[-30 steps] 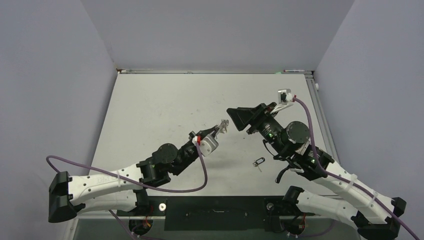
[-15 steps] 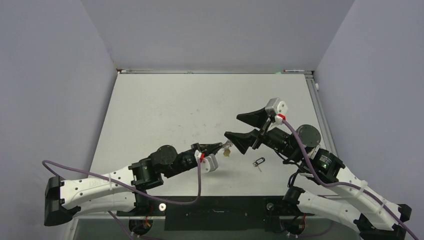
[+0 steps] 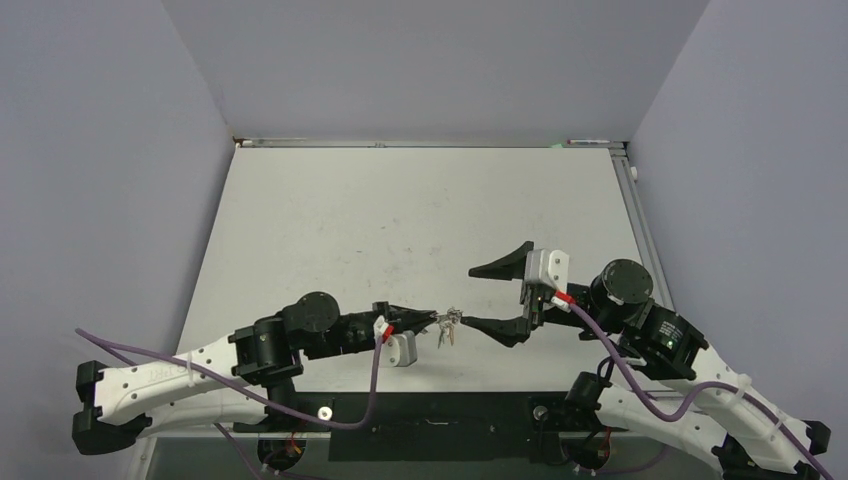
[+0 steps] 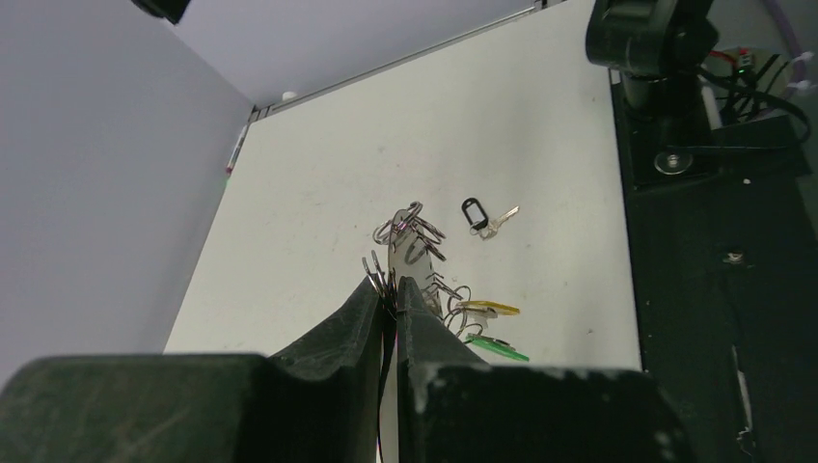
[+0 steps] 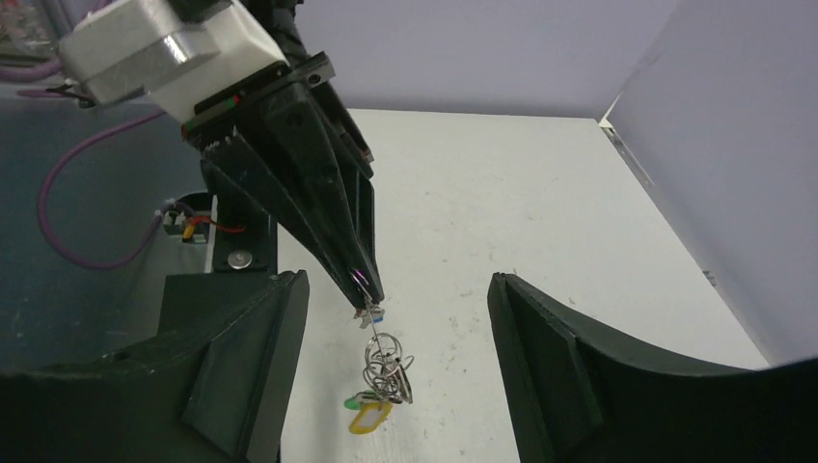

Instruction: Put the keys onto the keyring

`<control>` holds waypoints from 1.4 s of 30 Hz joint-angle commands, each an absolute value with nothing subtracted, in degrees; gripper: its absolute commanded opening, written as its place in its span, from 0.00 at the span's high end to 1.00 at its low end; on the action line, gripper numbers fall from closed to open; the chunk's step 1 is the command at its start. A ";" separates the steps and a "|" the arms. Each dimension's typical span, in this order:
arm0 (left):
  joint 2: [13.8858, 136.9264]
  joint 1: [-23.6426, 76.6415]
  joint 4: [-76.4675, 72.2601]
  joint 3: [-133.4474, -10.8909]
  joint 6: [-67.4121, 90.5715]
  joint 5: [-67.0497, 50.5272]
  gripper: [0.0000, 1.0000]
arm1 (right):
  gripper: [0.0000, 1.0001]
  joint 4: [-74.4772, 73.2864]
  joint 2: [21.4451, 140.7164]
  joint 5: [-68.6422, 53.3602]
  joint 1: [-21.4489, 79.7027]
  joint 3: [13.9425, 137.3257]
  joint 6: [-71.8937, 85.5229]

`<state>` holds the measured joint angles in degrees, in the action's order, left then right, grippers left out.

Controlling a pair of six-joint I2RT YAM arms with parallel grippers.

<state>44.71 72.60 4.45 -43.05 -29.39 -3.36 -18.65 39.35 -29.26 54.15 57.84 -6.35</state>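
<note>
My left gripper (image 3: 425,320) is shut on the rim of the grey keyring (image 4: 398,258) and holds it above the table near the front edge. Several keys hang from the keyring in a tangle of small rings (image 5: 388,371), with yellow (image 5: 367,417), green (image 5: 351,401) and blue (image 5: 374,311) tags showing. My right gripper (image 3: 470,296) is open, with both fingertips short of the hanging bunch and touching nothing. One key with a black tag (image 4: 475,214) lies loose on the table; in the top view my right gripper hides it.
The black base strip (image 3: 430,412) runs along the table's near edge, just in front of both grippers. A purple cable (image 3: 375,385) loops off the left arm. Grey walls close in the table (image 3: 400,210) at the back and sides.
Both grippers have come down and toward the near edge. The left carried the keyring toward the near edge; the right opened and now is short of the bunch, covering the black-tag key in the top view.
</note>
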 commanded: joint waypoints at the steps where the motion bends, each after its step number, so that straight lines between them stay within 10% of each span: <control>1: 42.23 74.85 8.88 -48.18 -28.86 -7.82 1.00 | 0.32 -21.20 39.19 -38.29 54.62 57.41 -13.13; 33: 35.17 77.02 4.31 -42.90 -28.38 -8.77 1.00 | 0.78 -21.10 53.18 -33.04 67.16 59.07 -10.31; 42: 33.59 78.86 4.55 -42.19 -29.22 -6.60 1.00 | 0.67 -24.49 52.87 -25.92 68.62 60.19 -11.35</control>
<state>35.00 77.80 11.64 -41.06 -27.86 -7.94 -23.70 52.42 -29.89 68.05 57.63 -10.15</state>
